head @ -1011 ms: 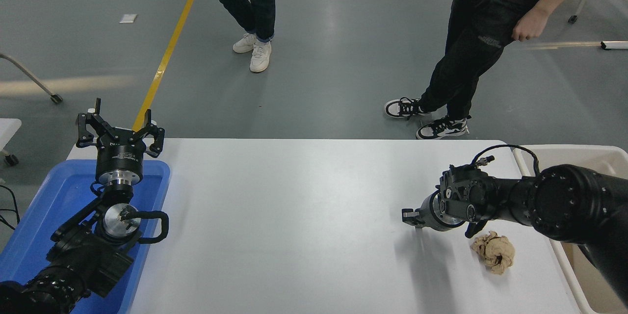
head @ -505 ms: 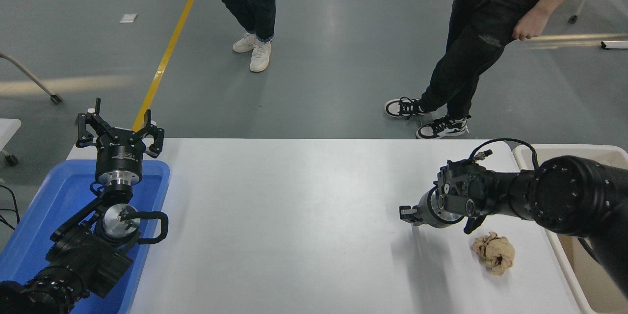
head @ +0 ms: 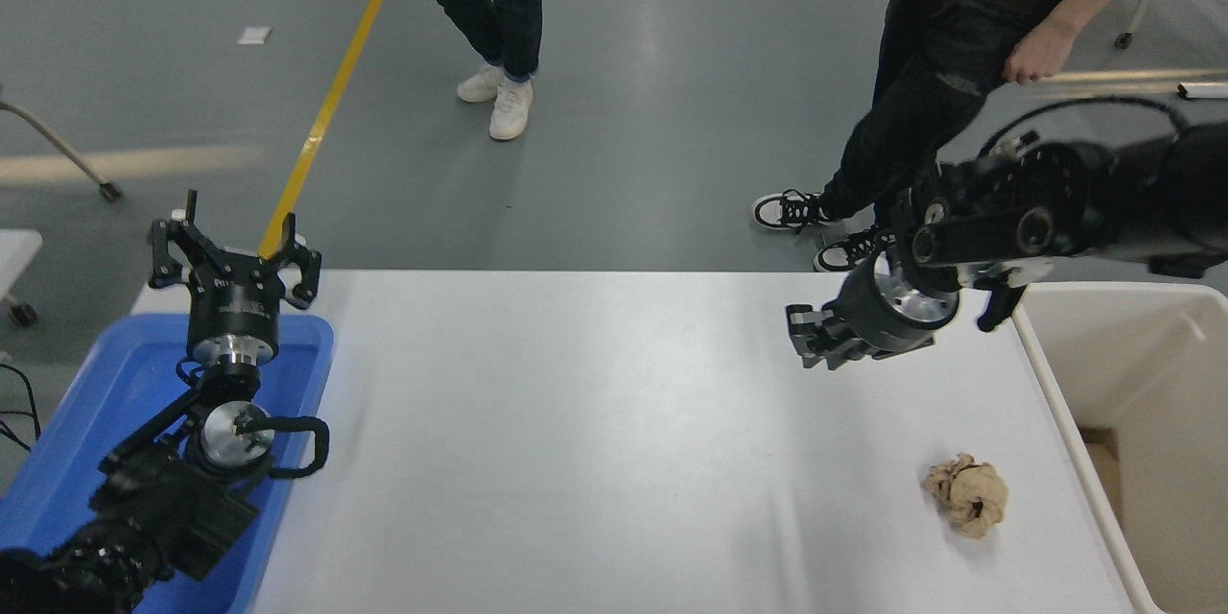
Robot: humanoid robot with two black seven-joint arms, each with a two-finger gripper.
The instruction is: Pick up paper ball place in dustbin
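Observation:
The paper ball point(head: 967, 493), a crumpled tan-brown wad, lies on the white table point(head: 595, 441) near its front right corner. The dustbin point(head: 1132, 374), a cream-white rectangular bin, stands off the table's right edge, just right of the ball. My right gripper point(head: 815, 336) hangs above the table's far right part, well behind and left of the ball, holding nothing. Its arm comes in from the right edge, above the bin's far rim. My left gripper point(head: 233, 259) is parked open at the lower left, over the blue tray.
A shallow blue tray point(head: 96, 403) lies at the table's left end under the left arm. Two people stand on the grey floor beyond the far edge, one point(head: 959, 48) close to the right arm, the other point(head: 489, 10) farther back.
My right arm has lifted and swung back from just beside the paper ball to the far right of the table. The ball has not moved. The left arm has not moved.

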